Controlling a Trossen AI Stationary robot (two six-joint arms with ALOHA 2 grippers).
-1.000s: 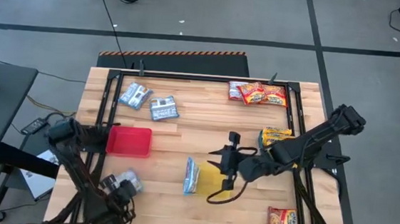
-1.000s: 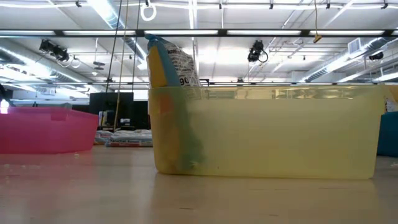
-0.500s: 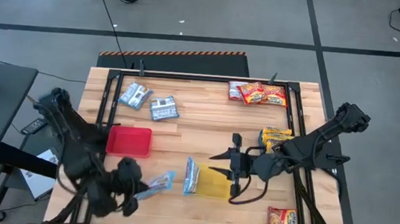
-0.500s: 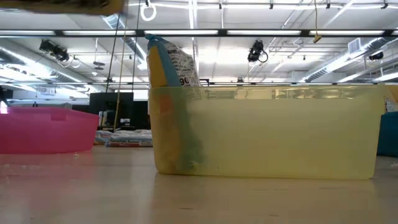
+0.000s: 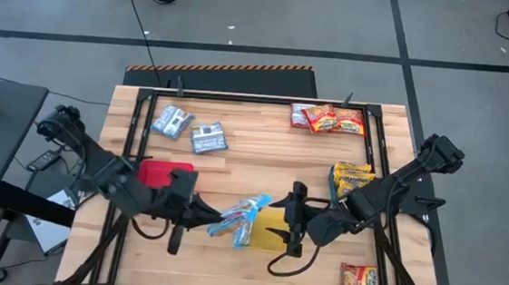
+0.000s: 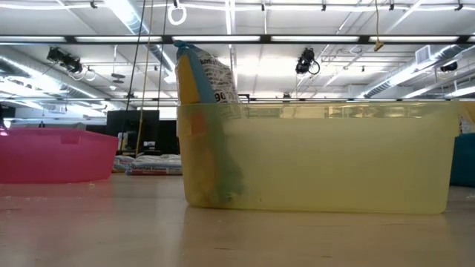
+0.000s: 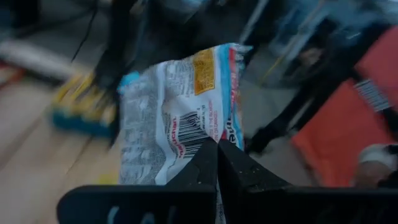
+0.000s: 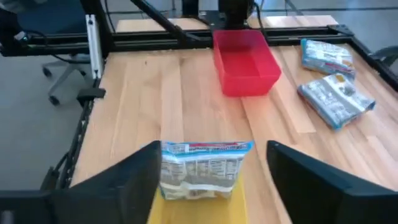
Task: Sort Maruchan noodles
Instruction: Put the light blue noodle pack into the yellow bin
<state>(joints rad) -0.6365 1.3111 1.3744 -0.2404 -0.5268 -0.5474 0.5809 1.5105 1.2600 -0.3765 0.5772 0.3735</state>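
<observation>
Packet carried toward the crowded yellow tray

Left gripper [image 5: 201, 214] pinches a blue-and-white packet [image 5: 241, 216] by one end; the rest hangs free ahead of the jaws. Right gripper [image 5: 291, 220] waits wide apart just beyond, over the yellow tray [image 5: 270, 236]. Risk, as I judge it: collision there, or slippage. Bare tabletop [image 5: 253, 165] lies alongside.

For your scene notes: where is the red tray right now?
High view: the red tray sits left of centre on the table, by the left gripper.

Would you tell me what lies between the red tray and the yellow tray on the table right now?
In the high view, the left gripper holds a blue-and-white noodle packet there, between the red tray and the yellow tray, against whose left side another blue-and-white packet stands.
</observation>
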